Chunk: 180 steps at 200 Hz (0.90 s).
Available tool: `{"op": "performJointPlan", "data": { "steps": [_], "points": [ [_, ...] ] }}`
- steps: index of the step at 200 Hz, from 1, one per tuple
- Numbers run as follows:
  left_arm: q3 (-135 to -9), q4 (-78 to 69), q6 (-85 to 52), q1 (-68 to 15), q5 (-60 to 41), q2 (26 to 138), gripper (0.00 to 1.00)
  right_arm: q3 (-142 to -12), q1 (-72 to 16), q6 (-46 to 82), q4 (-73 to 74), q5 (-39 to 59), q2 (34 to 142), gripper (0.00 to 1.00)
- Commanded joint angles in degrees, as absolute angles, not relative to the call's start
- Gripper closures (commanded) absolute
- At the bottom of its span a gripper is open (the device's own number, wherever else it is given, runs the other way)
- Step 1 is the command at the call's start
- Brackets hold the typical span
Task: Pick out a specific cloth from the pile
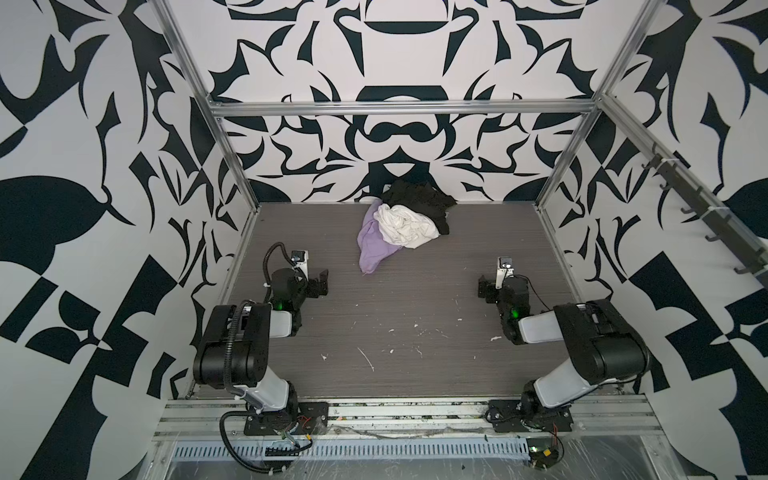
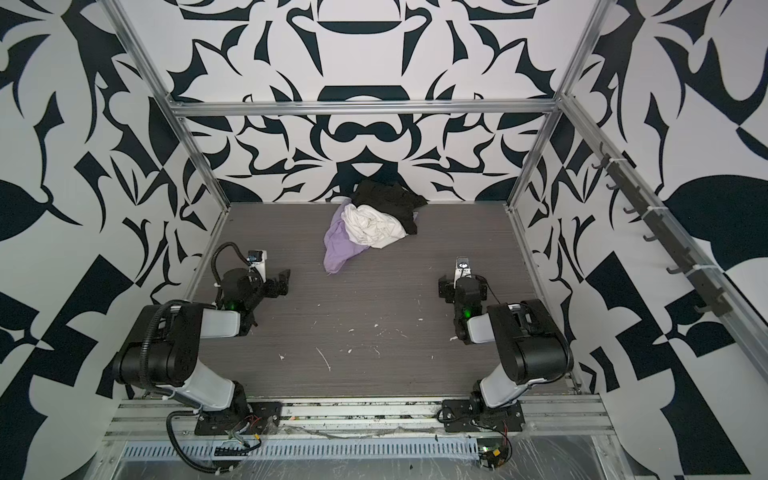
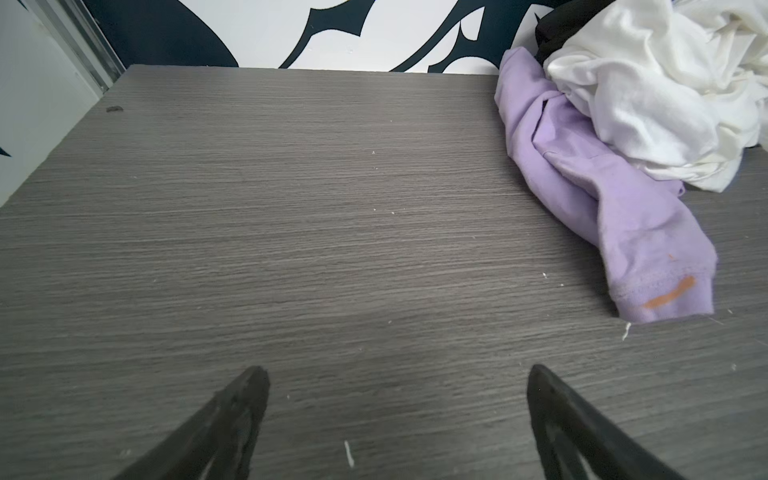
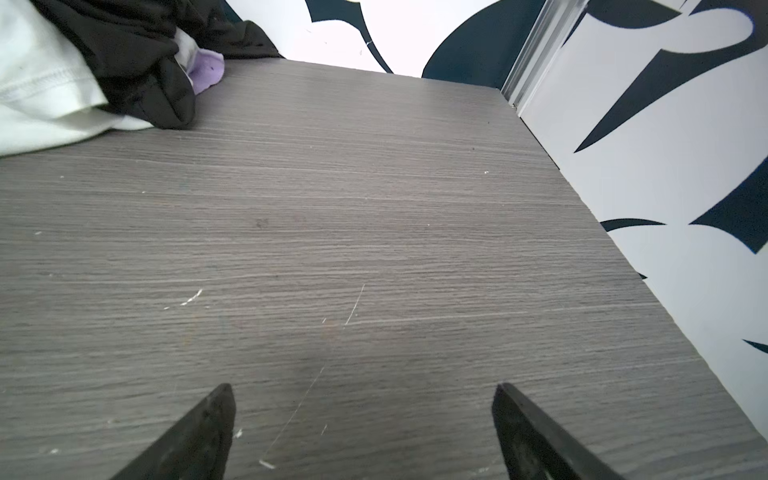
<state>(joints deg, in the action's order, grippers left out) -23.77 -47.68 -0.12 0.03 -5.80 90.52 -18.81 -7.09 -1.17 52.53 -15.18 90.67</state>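
The soft, crumpled lavender cloth (image 3: 602, 199) trails from the pile (image 1: 407, 220) beneath rumpled cream-white fabric (image 3: 648, 95) on a grey wood-grain table (image 3: 291, 208); the left gripper (image 3: 395, 374) and right gripper (image 4: 361, 390) gape empty.

light: bright, even, diffuse | shadows: soft, faint on desk (image 4: 316, 365) | top views: wide-angle bowing at edges, slightly soft | wrist views: left pincer (image 3: 397, 369), right pincer (image 4: 362, 386) blurred; desk grain sharp
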Motion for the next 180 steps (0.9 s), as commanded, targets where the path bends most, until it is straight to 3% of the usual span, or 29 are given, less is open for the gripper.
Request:
{"op": "performJointPlan", "data": {
  "steps": [1, 180],
  "points": [
    [-23.2, -49.3, 0.0, 0.0, -5.8, 90.1, 0.01, -20.2, -6.9, -0.3, 53.5, -15.0, 89.6, 0.01],
    [-21.9, -51.7, -0.4, 0.7, -6.9, 89.6, 0.01, -19.9, -6.9, -0.4, 53.8, -15.0, 89.5, 0.01]
  ]
}}
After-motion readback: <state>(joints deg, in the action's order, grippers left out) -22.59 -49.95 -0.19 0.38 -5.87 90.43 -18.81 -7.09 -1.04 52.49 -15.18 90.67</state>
